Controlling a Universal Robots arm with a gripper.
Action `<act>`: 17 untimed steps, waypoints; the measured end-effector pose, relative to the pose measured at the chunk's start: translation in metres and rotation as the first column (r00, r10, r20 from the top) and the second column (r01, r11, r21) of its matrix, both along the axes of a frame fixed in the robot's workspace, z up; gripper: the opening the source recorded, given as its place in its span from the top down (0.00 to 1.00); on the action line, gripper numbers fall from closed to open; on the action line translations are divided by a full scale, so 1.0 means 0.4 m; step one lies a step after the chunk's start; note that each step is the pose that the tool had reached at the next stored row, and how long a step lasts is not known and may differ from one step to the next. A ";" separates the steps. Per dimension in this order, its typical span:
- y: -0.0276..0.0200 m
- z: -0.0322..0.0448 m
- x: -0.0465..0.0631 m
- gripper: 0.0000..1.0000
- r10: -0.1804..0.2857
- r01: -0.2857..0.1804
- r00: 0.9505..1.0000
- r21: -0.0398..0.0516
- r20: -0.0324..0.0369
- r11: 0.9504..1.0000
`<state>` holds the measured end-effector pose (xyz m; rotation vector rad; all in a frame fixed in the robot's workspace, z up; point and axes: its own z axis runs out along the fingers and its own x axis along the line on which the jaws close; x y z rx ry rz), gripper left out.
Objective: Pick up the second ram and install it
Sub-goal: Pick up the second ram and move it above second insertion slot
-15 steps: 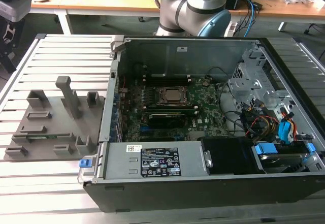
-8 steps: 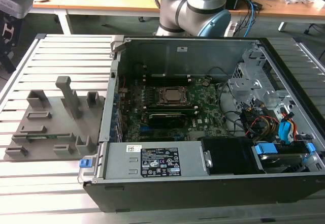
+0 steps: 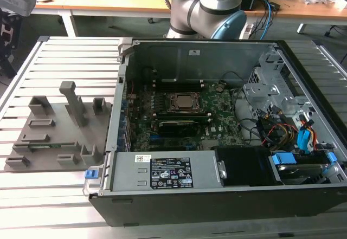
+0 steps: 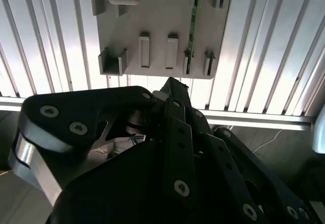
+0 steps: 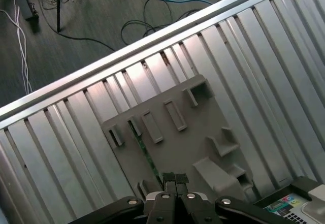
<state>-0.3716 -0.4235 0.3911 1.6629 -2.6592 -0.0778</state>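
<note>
second ram [image 4: 192,18] edgewise in grey tray [image 4: 162,10], gripper [image 5: 175,178] pinched closed, empty, above, computer case [image 3: 162,206] nearby

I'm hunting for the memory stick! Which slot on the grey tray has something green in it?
The long slot with the second ram, a thin green stick on edge in the grey tray; the other slots look empty.

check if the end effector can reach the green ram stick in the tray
Likely yes: the thin green ram stick stands uncovered in the grey plastic tray, the end effector above, nothing between.
</note>
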 end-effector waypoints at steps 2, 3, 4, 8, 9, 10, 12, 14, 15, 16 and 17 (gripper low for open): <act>0.000 0.000 0.000 0.89 0.014 -0.014 1.000 -0.001 0.000 1.000; 0.000 0.000 0.000 0.89 0.020 -0.020 1.000 -0.002 0.000 1.000; 0.000 0.000 0.000 0.89 0.033 -0.033 0.999 -0.002 0.000 0.999; 0.000 0.000 0.000 0.89 0.075 -0.075 0.997 -0.003 0.000 0.997; 0.000 0.000 0.000 0.89 0.080 -0.080 0.997 -0.003 0.000 0.997; 0.000 0.000 0.000 0.89 0.090 -0.090 0.996 -0.003 0.000 0.996; 0.000 0.000 0.000 0.89 0.101 -0.101 0.995 -0.003 0.000 0.995; 0.000 0.000 0.000 0.89 0.115 -0.115 0.993 -0.004 0.000 0.993; 0.000 0.000 0.000 0.89 0.123 -0.123 0.992 -0.004 0.000 0.992; 0.000 0.000 0.000 0.89 0.139 -0.139 0.990 -0.004 0.000 0.990; 0.000 0.000 0.000 0.89 0.144 -0.144 0.990 -0.004 0.000 0.990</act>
